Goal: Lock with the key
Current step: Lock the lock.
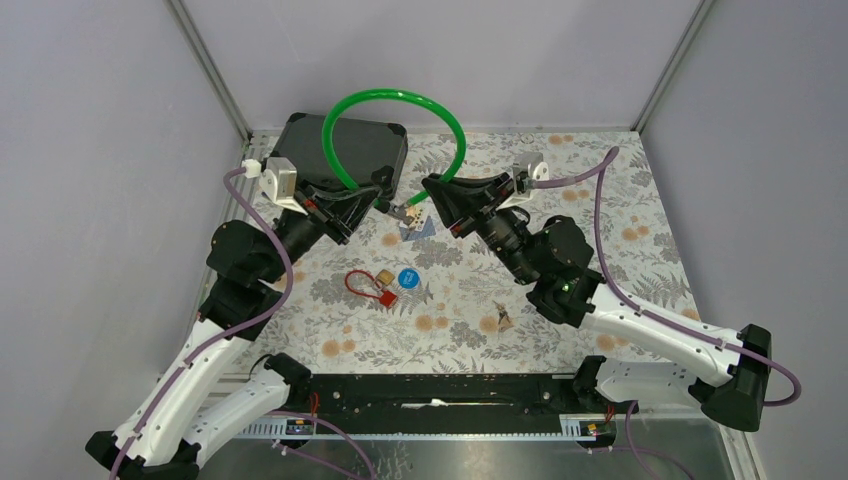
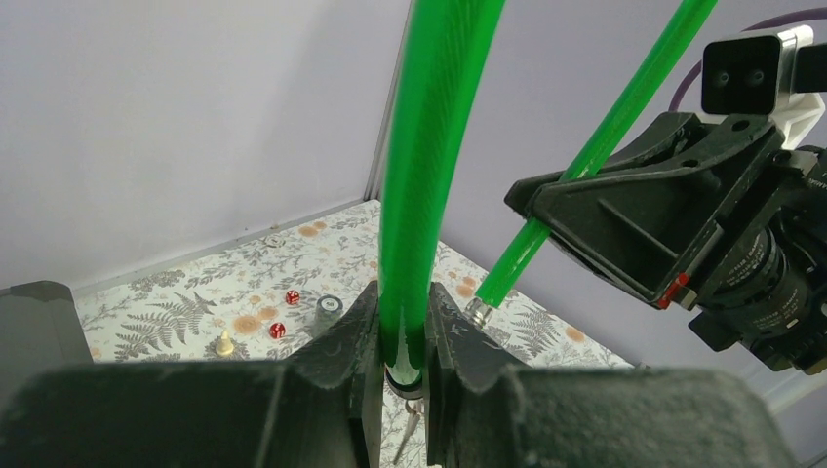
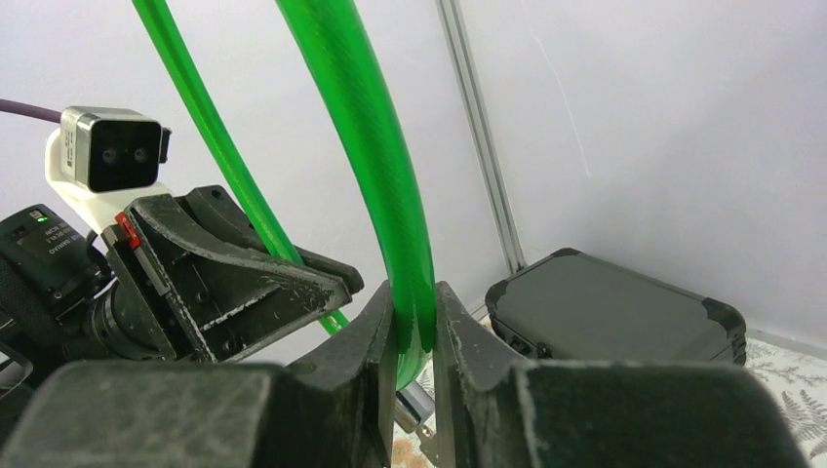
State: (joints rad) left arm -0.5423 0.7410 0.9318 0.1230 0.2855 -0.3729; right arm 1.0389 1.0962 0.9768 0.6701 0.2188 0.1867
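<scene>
Green cable lock [image 1: 398, 97] arches over the table [image 1: 620, 200], one end pinched in the left claw [image 2: 403, 327], the other in the right claw [image 3: 414, 327]. Top view alone shows a red padlock [image 1: 368, 285]; left wrist view adds red dice [image 2: 292, 297].

The green cable lock [image 1: 395, 97] is a thick, glossy, see-through green cable bent into a tall arch that rises over the far middle of the bench [image 1: 620, 270]. Its left leg is pinched between the left fingers [image 2: 341, 341] and its right leg between the right fingers [image 3: 375, 341]. The two ends hang near each other but apart, unjoined. The right end shows a silver metal tip [image 2: 475, 311]. The key shows just below the left end
</scene>
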